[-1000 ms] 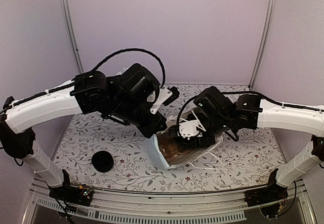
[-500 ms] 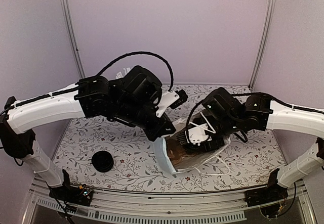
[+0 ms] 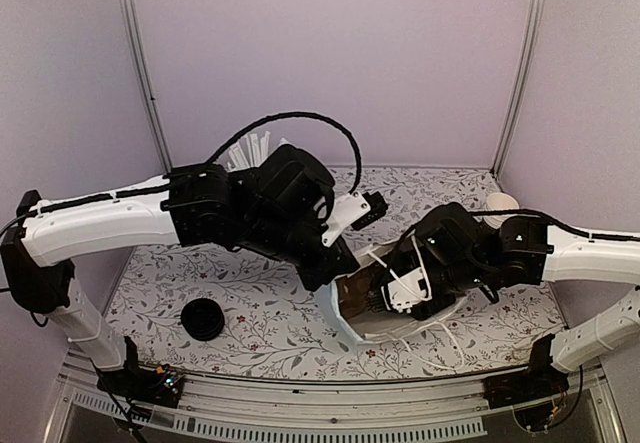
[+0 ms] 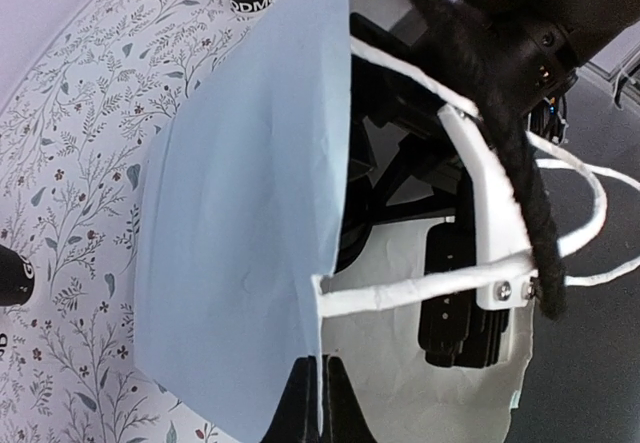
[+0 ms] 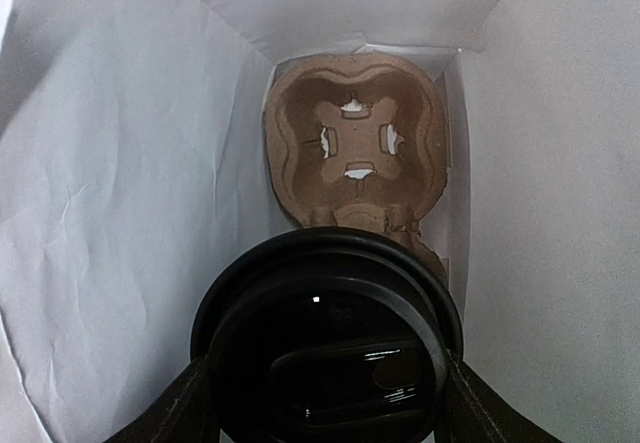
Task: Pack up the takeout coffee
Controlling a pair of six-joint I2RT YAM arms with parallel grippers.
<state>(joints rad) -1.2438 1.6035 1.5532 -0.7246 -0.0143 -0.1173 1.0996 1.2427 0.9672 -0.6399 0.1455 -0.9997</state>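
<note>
A robot test booth — plain lilac walls (image 3: 330, 63), aluminium posts (image 3: 140, 63), floral-clothed table (image 3: 250, 303)

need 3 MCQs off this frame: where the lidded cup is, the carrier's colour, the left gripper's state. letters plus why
1. Where is the takeout coffee?
A. standing on the table
B. inside the white paper bag, between the fingers of the right gripper
C. on a pile of lids

2. What colour is the cup carrier at the bag's bottom?
A. brown
B. green
C. white

3. How is the left gripper?
A. open above the table
B. shut on a cup
C. shut on the bag's edge

Answers:
1 B: the right wrist view shows the black lid between the fingers, with bag walls all round.
2 A: the pulp carrier is brown against the white paper.
3 C: the left wrist view shows the bag's edge pinched between its fingers.
</note>
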